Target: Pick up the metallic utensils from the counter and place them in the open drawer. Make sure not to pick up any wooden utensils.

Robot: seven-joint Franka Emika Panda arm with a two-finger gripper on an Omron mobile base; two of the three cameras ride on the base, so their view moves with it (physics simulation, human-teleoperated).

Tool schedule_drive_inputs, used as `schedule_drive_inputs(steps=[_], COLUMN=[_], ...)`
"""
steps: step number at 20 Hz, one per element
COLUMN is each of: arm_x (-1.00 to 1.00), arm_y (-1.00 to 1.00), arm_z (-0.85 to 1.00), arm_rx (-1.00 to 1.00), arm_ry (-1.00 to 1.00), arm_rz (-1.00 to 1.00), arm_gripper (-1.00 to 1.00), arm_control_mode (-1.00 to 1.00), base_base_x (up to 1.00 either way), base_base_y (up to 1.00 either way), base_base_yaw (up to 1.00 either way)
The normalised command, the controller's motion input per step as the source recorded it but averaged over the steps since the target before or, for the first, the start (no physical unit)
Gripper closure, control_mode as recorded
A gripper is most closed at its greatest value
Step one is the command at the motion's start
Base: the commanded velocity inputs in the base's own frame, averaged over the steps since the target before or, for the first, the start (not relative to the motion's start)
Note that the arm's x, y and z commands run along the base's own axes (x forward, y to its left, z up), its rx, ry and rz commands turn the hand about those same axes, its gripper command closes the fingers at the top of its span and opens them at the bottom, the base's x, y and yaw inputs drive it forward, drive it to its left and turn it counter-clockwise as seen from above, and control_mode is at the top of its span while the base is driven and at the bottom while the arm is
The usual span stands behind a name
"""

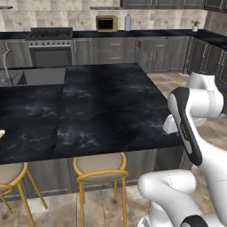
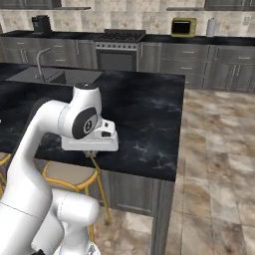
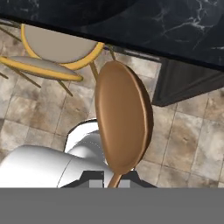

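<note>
My gripper [image 3: 109, 183] is shut on the thin handle of a large tan wooden spoon [image 3: 122, 118], one of the wooden utensils. Its oval bowl points away from the hand, over the tiled floor just off the counter's edge. In the right base view the gripper [image 2: 91, 153] hangs under the white hand at the near edge of the black marble counter [image 2: 144, 114], with a sliver of the spoon [image 2: 94, 163] below it. The counter [image 1: 111, 106] spreads wide in the left base view. The metallic utensils and the open drawer are out of view.
Yellow-framed stools [image 1: 99, 170] [image 3: 57, 43] stand under the counter's near edge. A sink [image 2: 45, 74] is set into the counter's far left. A small pale object [image 1: 1, 133] lies at the left edge of the left base view. Tiled floor [image 2: 219, 149] lies open to the right.
</note>
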Motion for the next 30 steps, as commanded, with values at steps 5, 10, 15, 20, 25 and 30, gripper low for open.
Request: schedule_drive_inputs(steps=[5,10,15,20,25,30], arm_x=[0.0,0.0,0.0,0.0,0.0,0.0], arm_y=[0.0,0.0,0.0,0.0,0.0,0.0], arm_z=[0.0,0.0,0.0,0.0,0.0,0.0], arm_rx=[0.0,0.0,0.0,0.0,0.0,0.0], arm_ry=[0.0,0.0,0.0,0.0,0.0,0.0], arm_rz=[0.0,0.0,0.0,0.0,0.0,0.0], arm_gripper=[1.0,1.0,1.0,1.0,1.0,1.0], arm_control_mode=[1.0,1.0,1.0,1.0,1.0,1.0], base_base_x=[-0.01,0.07,0.43,0.93,1.0,1.0], base_base_y=[-1.0,-1.0,-1.0,-1.0,-0.8,-0.57], base_base_yaw=[0.01,-0.04,-0.03,0.07,0.35,0.42])
